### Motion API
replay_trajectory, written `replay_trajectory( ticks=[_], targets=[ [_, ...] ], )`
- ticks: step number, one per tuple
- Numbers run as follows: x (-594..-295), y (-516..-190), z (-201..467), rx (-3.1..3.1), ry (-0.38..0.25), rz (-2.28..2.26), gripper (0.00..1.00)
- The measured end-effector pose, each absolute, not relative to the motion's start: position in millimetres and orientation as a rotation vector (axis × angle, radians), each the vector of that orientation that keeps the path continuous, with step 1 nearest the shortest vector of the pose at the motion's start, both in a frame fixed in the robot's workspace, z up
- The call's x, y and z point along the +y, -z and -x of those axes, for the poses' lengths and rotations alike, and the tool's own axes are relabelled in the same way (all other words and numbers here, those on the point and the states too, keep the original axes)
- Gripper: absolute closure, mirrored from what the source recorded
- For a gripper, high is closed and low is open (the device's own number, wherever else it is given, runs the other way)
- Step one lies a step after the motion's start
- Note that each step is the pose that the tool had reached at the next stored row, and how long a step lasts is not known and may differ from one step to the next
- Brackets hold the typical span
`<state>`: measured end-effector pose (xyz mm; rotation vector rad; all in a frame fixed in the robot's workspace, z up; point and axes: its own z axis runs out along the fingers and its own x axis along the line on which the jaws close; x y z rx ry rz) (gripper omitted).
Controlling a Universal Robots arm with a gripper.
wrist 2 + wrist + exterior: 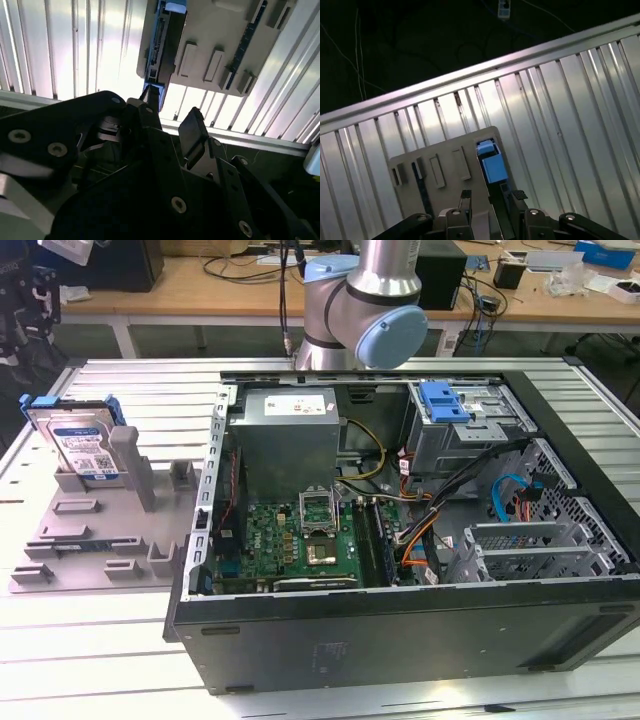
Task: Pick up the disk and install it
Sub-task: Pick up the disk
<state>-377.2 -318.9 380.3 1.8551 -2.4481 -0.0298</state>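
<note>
The fingers point(519, 195), part open and empty, hang over the disk point(492, 167), which stands on edge in the grey holder point(90, 540), at ten o'clock from the computer case point(400, 640) in the exterior view, its thin edge roughly aligned with their gap.

Not much we can actually read here. The disk point(72, 440) standing in the grey holder point(90, 540) has a white-and-blue label point(90, 455) with rows of tiny print, but we can't make out a single word. Same story with the white label point(298, 403) on the grey box point(290, 450) inside the computer case point(400, 635): dark lines of print, nothing legible. The green board point(285, 530) carries small white markings, also unreadable to us.
</note>
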Motion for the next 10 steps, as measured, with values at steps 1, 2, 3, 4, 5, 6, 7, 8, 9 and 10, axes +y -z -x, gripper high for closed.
replay_trajectory(
  ticks=[1,2,3,4,5,6,7,8,9,10],
  targets=[
    [-318.9,-380.2,377.2,-2.43,0.029,-1.878,0.56],
    [-318.9,-380.1,377.2,-2.406,0.027,-1.909,0.56],
    [-319.0,-380.1,377.2,-2.385,0.026,-1.934,0.56],
    [-318.9,-380.0,377.2,-2.359,0.025,-1.965,0.56],
    [-319.0,-380.0,377.2,-2.343,0.024,-1.985,0.56],
    [-318.9,-380.0,377.2,-2.327,0.023,-2.003,0.56],
    [-318.9,-380.0,377.2,-2.31,0.022,-2.022,0.56],
    [-318.9,-379.9,377.2,-2.298,0.02,-2.035,0.56],
    [-318.9,-379.9,377.2,-2.296,0.019,-2.036,0.56],
    [-318.9,-379.9,377.2,-2.296,0.019,-2.037,0.56]
  ],
)
